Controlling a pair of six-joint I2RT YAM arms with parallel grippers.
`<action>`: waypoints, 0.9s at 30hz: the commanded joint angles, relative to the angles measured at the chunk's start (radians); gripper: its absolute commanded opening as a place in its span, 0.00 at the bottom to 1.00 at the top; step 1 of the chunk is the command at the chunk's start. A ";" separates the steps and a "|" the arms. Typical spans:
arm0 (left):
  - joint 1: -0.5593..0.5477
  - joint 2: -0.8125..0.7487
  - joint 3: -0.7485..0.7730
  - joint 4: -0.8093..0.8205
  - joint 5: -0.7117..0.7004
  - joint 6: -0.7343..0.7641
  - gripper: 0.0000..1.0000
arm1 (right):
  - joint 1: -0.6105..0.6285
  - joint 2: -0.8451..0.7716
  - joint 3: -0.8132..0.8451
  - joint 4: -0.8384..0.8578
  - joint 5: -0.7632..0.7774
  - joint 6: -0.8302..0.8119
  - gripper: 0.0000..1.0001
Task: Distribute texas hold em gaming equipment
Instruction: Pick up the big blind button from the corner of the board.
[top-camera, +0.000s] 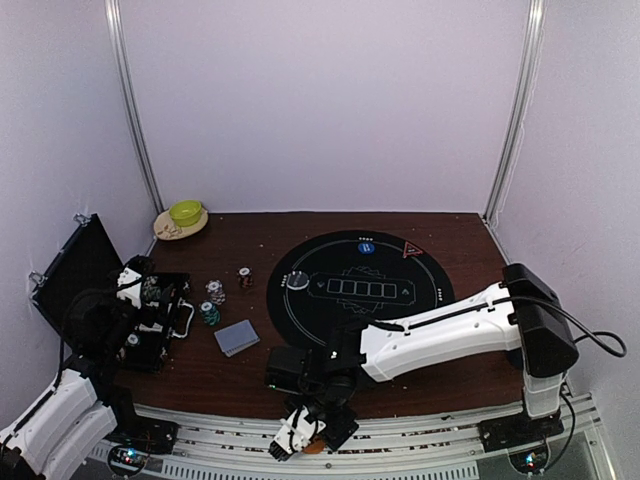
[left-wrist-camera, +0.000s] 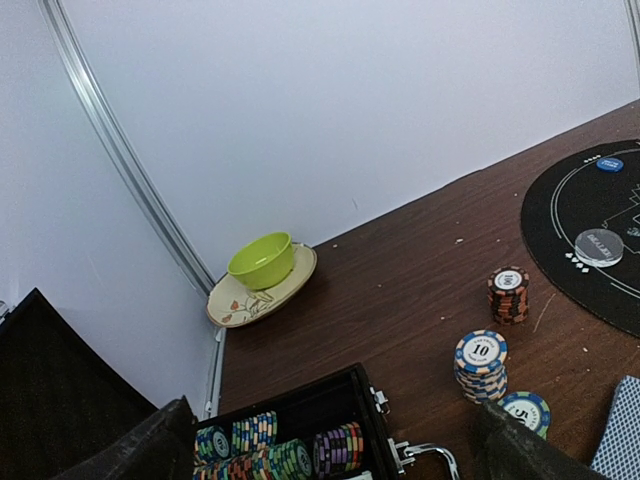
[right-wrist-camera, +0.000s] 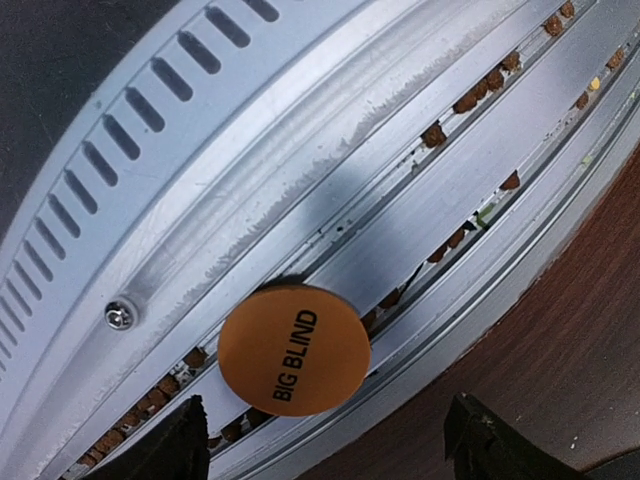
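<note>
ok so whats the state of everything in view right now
case, open, chips inside
left claw, open, empty
right claw, open, empty
big blind disc, flat on rail, label up
deck, face down on table
chip stacks, upright on table
bowl, upright on plate

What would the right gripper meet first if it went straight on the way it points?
Most likely the orange BIG BLIND disc, lying on the metal rail just ahead of the right gripper, its jaws open. Depth is unclear, but nothing shows in between.
</note>
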 joint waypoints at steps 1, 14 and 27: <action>0.007 -0.001 -0.008 0.031 -0.003 -0.003 0.98 | 0.014 0.025 0.026 -0.027 0.010 0.005 0.83; 0.007 -0.001 -0.011 0.035 -0.007 -0.007 0.98 | 0.039 0.045 0.024 -0.015 0.038 0.024 0.73; 0.007 -0.001 -0.011 0.036 -0.012 -0.008 0.98 | 0.047 0.076 0.033 -0.008 0.052 0.042 0.63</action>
